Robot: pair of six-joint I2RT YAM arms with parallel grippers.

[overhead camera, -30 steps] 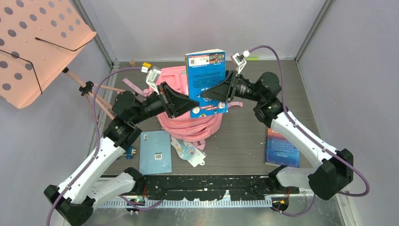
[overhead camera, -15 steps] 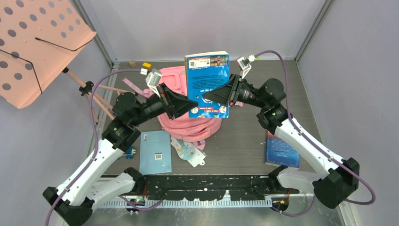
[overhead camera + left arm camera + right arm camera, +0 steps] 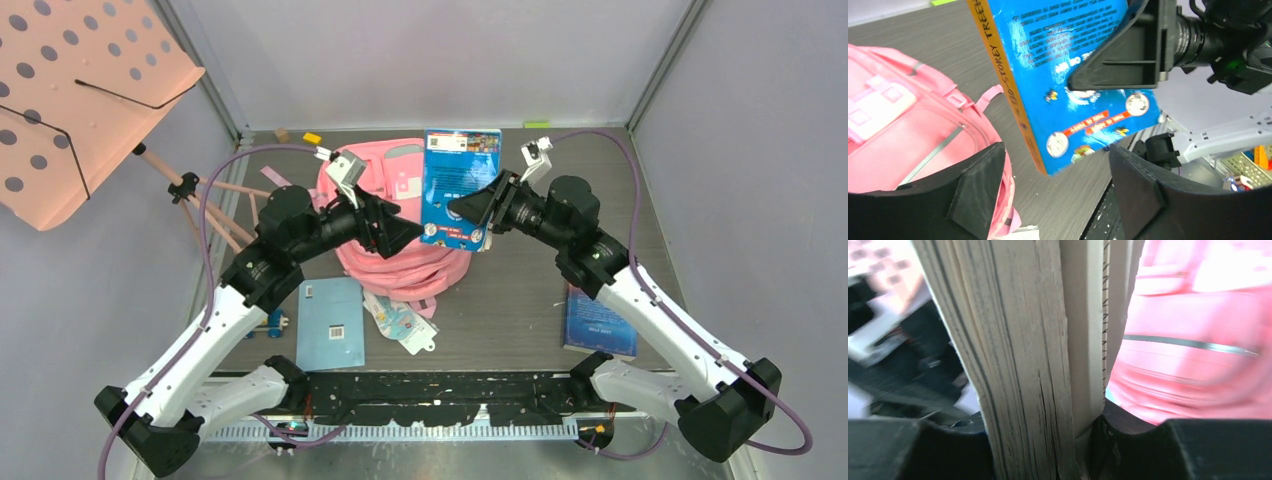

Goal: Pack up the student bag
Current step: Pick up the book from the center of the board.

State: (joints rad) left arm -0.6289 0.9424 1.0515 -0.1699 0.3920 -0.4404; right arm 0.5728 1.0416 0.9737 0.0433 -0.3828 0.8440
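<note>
The student bag (image 3: 400,262), a pink backpack, stands in the middle of the table; it also shows in the left wrist view (image 3: 908,125) and the right wrist view (image 3: 1198,315). A blue book (image 3: 460,185) hangs upright just right of the bag. My right gripper (image 3: 462,208) is shut on its lower half. In the right wrist view the book's page edges (image 3: 1018,365) are pinched between the jaws of the right gripper (image 3: 1043,425). My left gripper (image 3: 400,232) is open over the bag, left of the book (image 3: 1068,60). In its own view, the book's lower corner still shows between the left gripper's fingers (image 3: 1055,162).
A light blue notebook (image 3: 331,322) and a printed packet (image 3: 402,323) lie in front of the bag. A dark blue book (image 3: 598,318) lies at the right. The salmon music stand (image 3: 85,95) leans in from the far left. Small blocks (image 3: 312,138) sit at the back edge.
My right gripper closed on the blue book. My left gripper then let go, opened and drew back left. The right arm has shifted the book rightward and lower.
</note>
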